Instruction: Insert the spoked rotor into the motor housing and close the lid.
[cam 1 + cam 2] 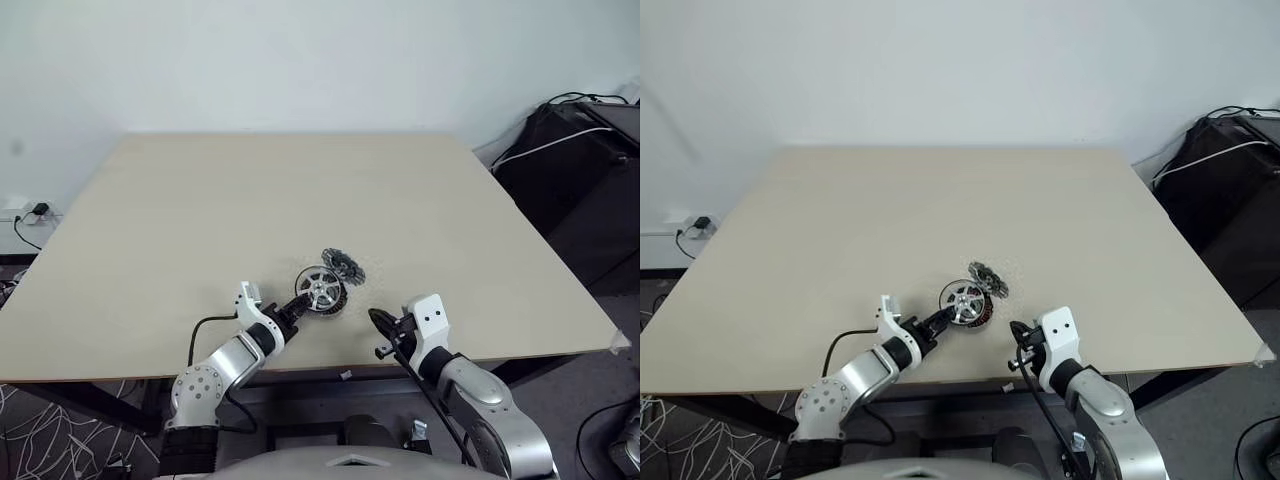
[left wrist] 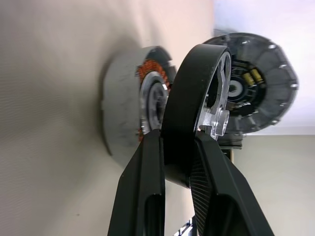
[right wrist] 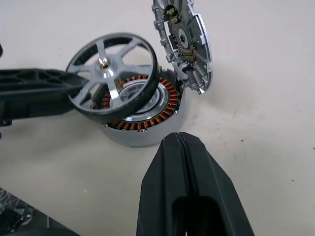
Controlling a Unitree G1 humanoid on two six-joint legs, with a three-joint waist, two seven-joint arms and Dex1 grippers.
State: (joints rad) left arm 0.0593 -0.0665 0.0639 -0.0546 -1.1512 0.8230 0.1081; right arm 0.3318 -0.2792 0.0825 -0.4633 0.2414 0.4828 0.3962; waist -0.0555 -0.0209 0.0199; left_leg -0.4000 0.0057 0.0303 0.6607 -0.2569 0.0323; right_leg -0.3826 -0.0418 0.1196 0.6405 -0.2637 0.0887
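The spoked rotor [image 3: 112,73], a shiny silver wheel with a dark rim, hangs tilted just above the motor housing [image 3: 142,118]. The housing is a round grey cup with copper windings, standing on the table near its front edge. My left gripper [image 1: 300,303] is shut on the rotor's rim [image 2: 194,108], one finger on each side. The lid [image 3: 184,44] leans on edge against the housing's far side, its ribbed inner face showing. My right gripper [image 3: 183,152] is shut and empty, a little to the right of the housing and clear of it.
The parts sit on a wide beige table [image 1: 200,200] close to its front edge. A black bag with cables [image 1: 580,150] stands off the table's right side. A wall socket with a plug [image 1: 30,212] is at the far left.
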